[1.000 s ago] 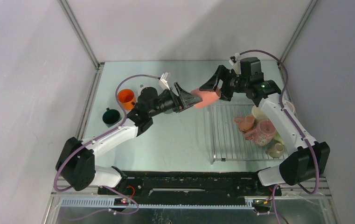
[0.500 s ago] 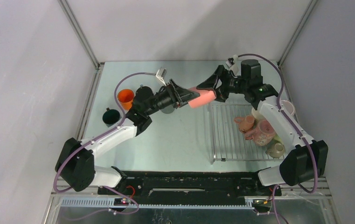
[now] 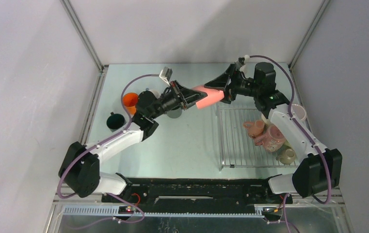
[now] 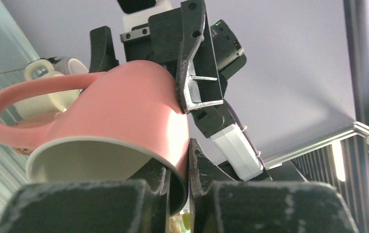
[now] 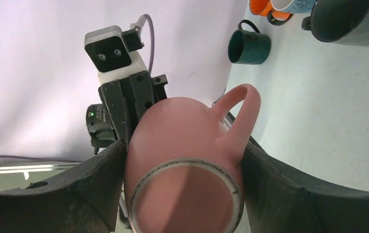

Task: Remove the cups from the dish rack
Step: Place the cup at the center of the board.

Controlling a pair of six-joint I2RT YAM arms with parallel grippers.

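Two grippers shared one pink mug [image 3: 210,98], held in the air just off the rack's [image 3: 231,145] far-left corner. L gripper [image 3: 192,97] was closed tight, pinching the mug's wall at the rim, one finger inside, one outside. R gripper [image 3: 219,90] stood wide, fingers flanking the mug's body by its base, so gripping it too. Mug lay on its side, long axis approx. L–R, mouth toward the L gripper, base toward the R. Judged mid-handover: R jaws should let go, then back off along that axis w/o dragging it. Other cups [image 3: 269,137] sat at the rack's right end; orange cup [image 3: 130,100] and teal cup [image 3: 115,121] stood well left of the rack.
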